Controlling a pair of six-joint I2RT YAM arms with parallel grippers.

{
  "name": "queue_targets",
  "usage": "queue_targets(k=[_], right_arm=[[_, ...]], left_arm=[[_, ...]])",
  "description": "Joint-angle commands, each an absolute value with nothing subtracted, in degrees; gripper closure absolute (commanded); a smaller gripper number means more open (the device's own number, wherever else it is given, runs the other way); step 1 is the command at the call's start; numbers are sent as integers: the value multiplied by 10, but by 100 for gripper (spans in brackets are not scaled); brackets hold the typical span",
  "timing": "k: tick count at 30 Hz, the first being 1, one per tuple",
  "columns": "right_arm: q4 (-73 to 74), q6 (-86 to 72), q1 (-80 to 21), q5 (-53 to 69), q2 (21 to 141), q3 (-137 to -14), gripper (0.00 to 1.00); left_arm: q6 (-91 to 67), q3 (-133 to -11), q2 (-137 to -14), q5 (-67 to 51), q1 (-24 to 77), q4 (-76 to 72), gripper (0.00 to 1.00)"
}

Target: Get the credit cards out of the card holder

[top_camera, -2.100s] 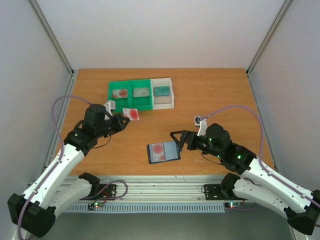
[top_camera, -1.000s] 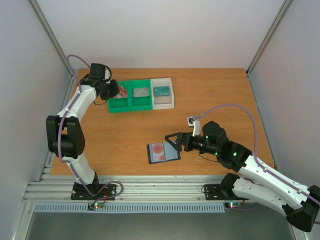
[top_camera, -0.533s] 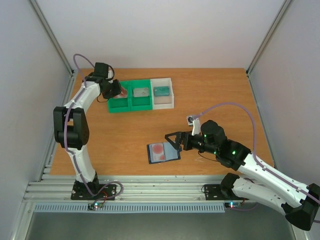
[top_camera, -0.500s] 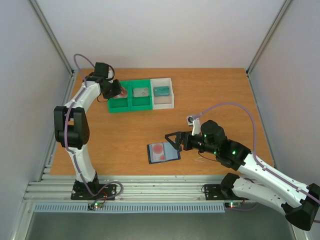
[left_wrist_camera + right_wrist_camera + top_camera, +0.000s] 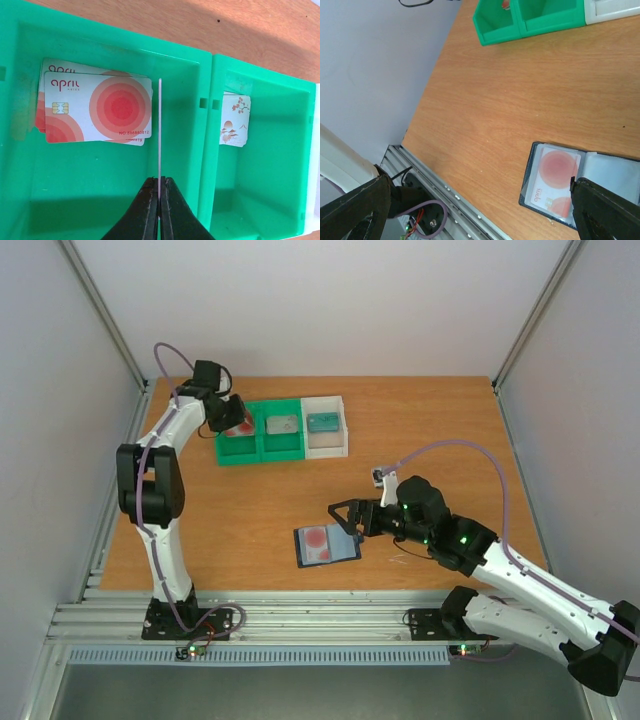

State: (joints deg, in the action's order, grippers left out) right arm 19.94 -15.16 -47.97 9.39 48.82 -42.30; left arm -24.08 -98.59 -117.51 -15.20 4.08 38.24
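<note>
Credit card (image 5: 160,135) clamped edge-on in left tool (image 5: 159,200) above tray (image 5: 210,75) compartment, for drop onto stack (image 5: 95,107); right tool (image 5: 342,518) released beside card holder (image 5: 326,544).

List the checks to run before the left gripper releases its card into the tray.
1. Grip: left gripper clamps held card edge-on: ok.
2. Position: held card above the leftmost compartment of the green tray: ok.
3. Room: stacked cards there lie flat, leaving space: ok.
4. Other arm: right gripper open beside card holder: ok.
5. Contact: right gripper touching card holder: no.
6. Holder emptied: not ok, a pocketed card shows.
</note>
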Motion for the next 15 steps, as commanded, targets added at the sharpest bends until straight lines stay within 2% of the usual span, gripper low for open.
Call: queue_targets(k=[1,15], right_arm=[[198,-140,-482,75,493,-443,1],[200,-138,-482,64,511,-451,2]], left_arm=[[-224,-1013,-1193,-149,37,384,95],[-213,-1032,-1224,-137,37,386,93]])
